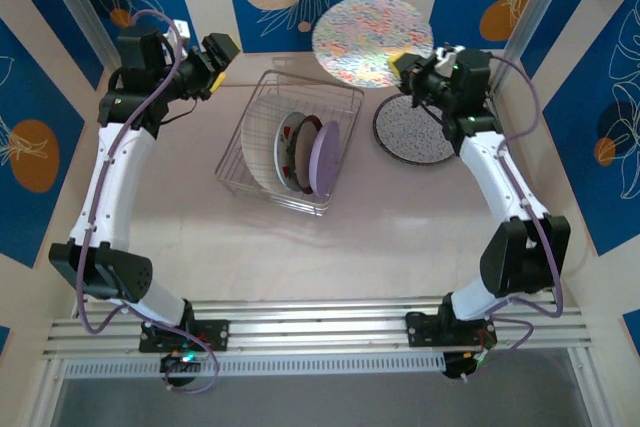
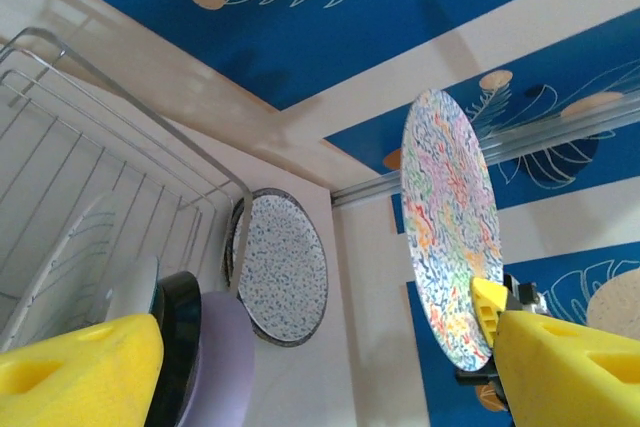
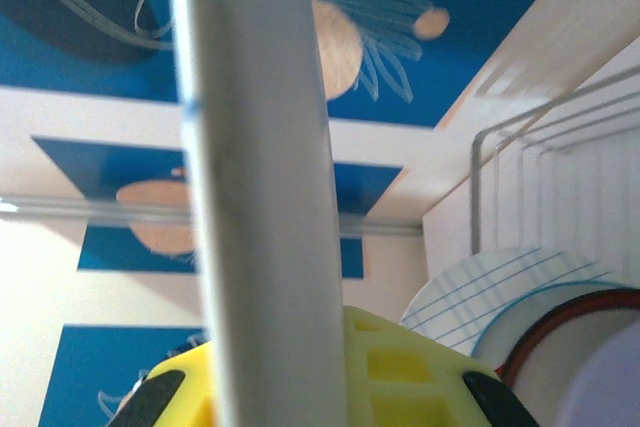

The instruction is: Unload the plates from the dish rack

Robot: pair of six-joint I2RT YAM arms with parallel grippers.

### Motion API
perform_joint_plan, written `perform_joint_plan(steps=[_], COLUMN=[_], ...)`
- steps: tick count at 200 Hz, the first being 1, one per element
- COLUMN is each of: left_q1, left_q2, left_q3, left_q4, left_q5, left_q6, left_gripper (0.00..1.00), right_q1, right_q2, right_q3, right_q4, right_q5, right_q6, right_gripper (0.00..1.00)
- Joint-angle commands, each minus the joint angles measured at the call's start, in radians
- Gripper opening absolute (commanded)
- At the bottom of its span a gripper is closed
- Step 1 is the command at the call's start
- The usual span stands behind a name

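Right hand [image 1: 407, 67], upper right of the overhead view: pressed together on the rim of the multicoloured plate [image 1: 368, 39]. The plate is held roughly flat, off the tabletop [image 1: 400, 217], near the back wall.

Left hand [image 1: 215, 52], upper left of the same view: fingers spread, nothing between them, apart from the dish rack [image 1: 250, 117].

The rack sits mid-frame. Four plates stand in it, leaning together: grid-lined white plate [image 1: 281, 152], smaller blue-rimmed white plate, dark-rimmed plate [image 1: 300, 147], lilac plate [image 1: 325, 157]. The speckled plate [image 1: 415, 132] lies flat on the tabletop just right of the rack, below the held plate.

Step in hand, as I judge it: lay the held plate down outside the rack, likely onto the speckled plate.
- Keep it flat while lowering.
- Keep its lower rim off the rack's wire corner.
- Centre it over the speckled plate.
- Let it rest fully before the fingers part.
- The pinch takes a small bite of rim, so the plate could swing. A slow descent suits.

What each view adds:
- The overhead view gives the layout of both arms, but the held plate and the speckled one look nearly touching.
- The left wrist view shows the held plate from the side, with a yellow finger at its lower rim and a clear gap to the speckled plate.
- The right wrist view shows that plate's edge as a pale band down the frame with a yellow pad against it. At lower right, a red line shows inside the dark rim.
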State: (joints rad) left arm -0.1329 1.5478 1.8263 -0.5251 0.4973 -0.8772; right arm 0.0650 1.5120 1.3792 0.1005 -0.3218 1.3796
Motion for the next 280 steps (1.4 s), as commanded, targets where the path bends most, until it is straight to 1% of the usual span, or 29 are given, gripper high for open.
perform_joint_plan(steps=[1, 26, 54, 90, 121, 160, 198, 255, 280], left_q1=[-0.037, -0.073, -0.117, -0.175, -0.221, -0.256, -0.307, -0.386, -0.407], left_q2=[-0.017, -0.012, -0.017, -0.034, -0.053, -0.061, -0.061, -0.078, -0.088], left_q3=[0.052, 0.084, 0.101, 0.106, 0.106, 0.105, 0.095, 0.077, 0.069], left_q4=[-0.044, -0.067, -0.072, -0.09, -0.103, -0.122, -0.122, -0.124, -0.128], left_q5=[-0.059, -0.093, -0.125, -0.178, -0.239, -0.287, -0.305, -0.382, -0.41], left_q6=[0.131, 0.212, 0.298, 0.406, 0.493, 0.539, 0.557, 0.597, 0.611], left_gripper=[0.87, 0.87, 0.88, 0.88, 0.9, 0.9, 0.9, 0.9, 0.9], right_q1=[-0.066, -0.142, -0.203, -0.246, -0.278, -0.312, -0.35, -0.367, -0.37], right_q2=[-0.081, -0.131, -0.172, -0.195, -0.194, -0.179, -0.144, -0.066, -0.023], right_q3=[-0.061, -0.133, -0.221, -0.311, -0.395, -0.474, -0.542, -0.562, -0.56], right_q4=[0.019, 0.011, 0.032, 0.056, 0.115, 0.156, 0.206, 0.235, 0.258], right_q5=[-0.016, -0.017, -0.005, 0.01, 0.019, 0.026, 0.021, 0.011, 0.006], right_q6=[-0.043, -0.067, -0.074, -0.103, -0.111, -0.132, -0.141, -0.163, -0.165], right_gripper=[0.0, 0.0, 0.0, 0.0, 0.0, 0.0, 0.0, 0.0, 0.0])
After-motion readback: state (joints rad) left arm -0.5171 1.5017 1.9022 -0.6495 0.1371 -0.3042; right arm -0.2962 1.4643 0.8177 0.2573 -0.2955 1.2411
